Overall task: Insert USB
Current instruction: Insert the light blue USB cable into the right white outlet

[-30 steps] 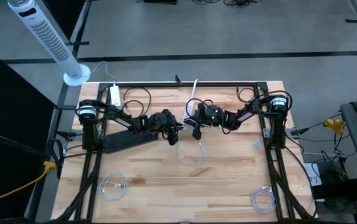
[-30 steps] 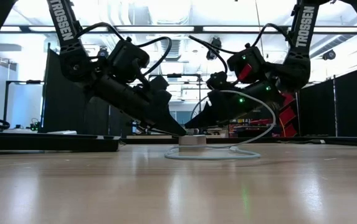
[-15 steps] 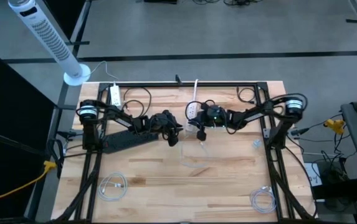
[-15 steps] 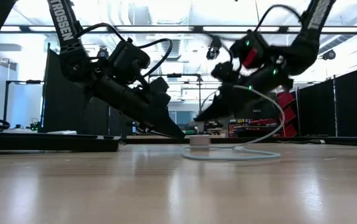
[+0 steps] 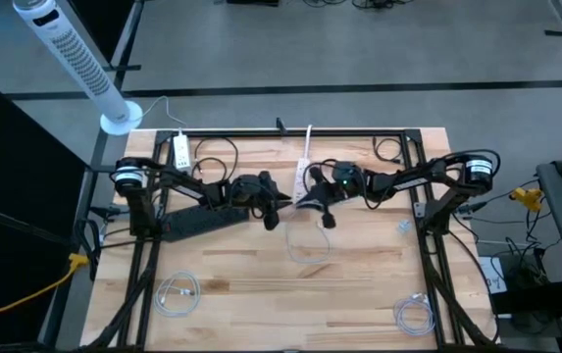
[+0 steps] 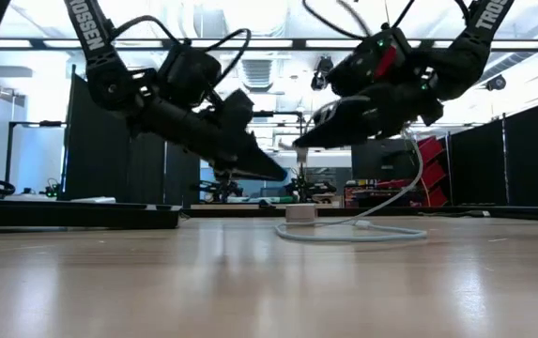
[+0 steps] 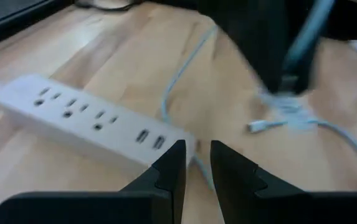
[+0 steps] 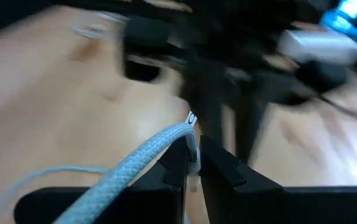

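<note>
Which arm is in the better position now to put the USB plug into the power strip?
The right one. The right gripper is shut on the cable's USB plug, lifted above the table. The left gripper holds nothing and hovers by the power strip.

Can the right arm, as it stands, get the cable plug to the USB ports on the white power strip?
Probably yes. The right hand grips the pale braided cable at its plug, raised above the white power strip. Its USB ports face up, uncovered. The left hand hovers close by, which might crowd the approach.
</note>
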Motion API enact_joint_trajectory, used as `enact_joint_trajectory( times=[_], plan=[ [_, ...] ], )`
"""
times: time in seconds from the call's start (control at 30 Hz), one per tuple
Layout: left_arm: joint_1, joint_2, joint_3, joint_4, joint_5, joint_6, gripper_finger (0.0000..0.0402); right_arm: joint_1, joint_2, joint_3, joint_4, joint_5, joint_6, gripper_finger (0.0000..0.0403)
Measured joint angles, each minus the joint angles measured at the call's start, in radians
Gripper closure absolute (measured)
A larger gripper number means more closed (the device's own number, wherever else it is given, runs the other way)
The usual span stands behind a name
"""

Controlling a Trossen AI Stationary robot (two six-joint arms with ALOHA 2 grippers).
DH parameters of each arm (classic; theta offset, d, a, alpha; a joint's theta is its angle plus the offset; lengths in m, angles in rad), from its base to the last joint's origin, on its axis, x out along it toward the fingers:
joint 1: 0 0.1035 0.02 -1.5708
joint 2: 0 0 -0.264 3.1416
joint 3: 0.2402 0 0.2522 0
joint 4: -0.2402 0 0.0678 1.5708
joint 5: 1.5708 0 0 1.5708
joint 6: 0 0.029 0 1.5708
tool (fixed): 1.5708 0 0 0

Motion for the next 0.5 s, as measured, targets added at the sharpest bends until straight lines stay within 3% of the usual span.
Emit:
enact_joint_trajectory(
  times=[0.2,0.33,0.5],
  plan=[
    [-0.004,-0.002,0.000,0.107,0.272,-0.037,0.0339,0.000,-0.011,0.005,0.015,-0.050,-0.051,0.0388],
    [-0.010,-0.002,0.000,0.144,0.315,-0.046,0.0335,0.001,-0.012,0.018,0.015,-0.158,-0.071,0.0388],
    [-0.008,-0.002,0.000,0.140,0.322,-0.076,0.0298,0.012,-0.013,0.031,0.018,-0.194,-0.063,0.0388]
  ],
)
